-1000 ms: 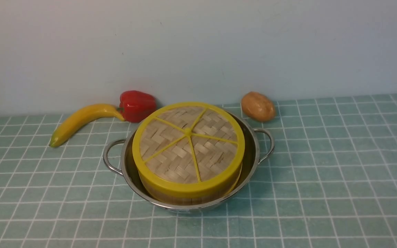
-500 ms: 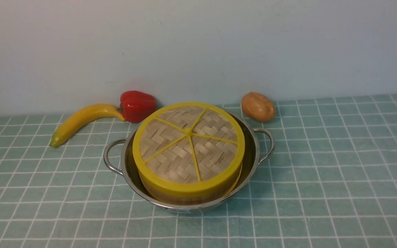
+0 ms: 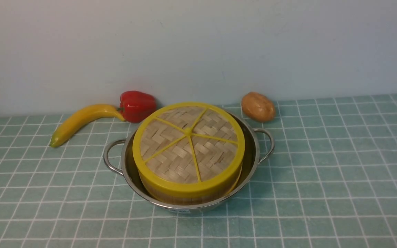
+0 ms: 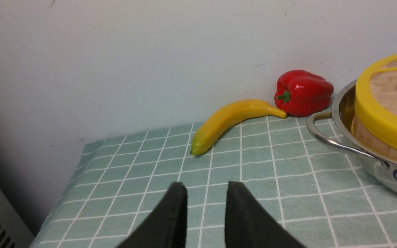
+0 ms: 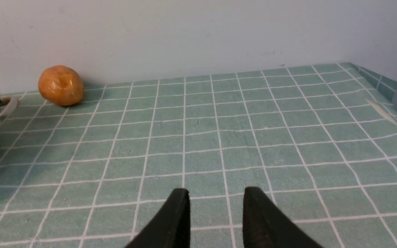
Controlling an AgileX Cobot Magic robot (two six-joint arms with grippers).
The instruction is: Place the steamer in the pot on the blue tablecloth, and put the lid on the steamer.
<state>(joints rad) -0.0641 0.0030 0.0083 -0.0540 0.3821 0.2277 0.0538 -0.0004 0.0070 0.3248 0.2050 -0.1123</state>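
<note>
At the centre of the front view, the woven-bamboo lid (image 3: 188, 144), yellow-rimmed and spoked, caps the steamer (image 3: 184, 197), hiding all but a strip of its wooden wall. Both sit inside the shiny steel pot (image 3: 253, 151) on the gridded blue tablecloth (image 3: 339, 172). The left gripper (image 4: 207, 193) and right gripper (image 5: 215, 198) hover with jaws apart, empty, over bare cloth.

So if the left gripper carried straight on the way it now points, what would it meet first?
Probably the wall, passing above the yellow curved banana: its greenish tip lies almost in line beyond the open left gripper, with only pale teal-blue grid tablecloth between. Depth is unclear; angled lower, it would touch the cloth first.
</note>
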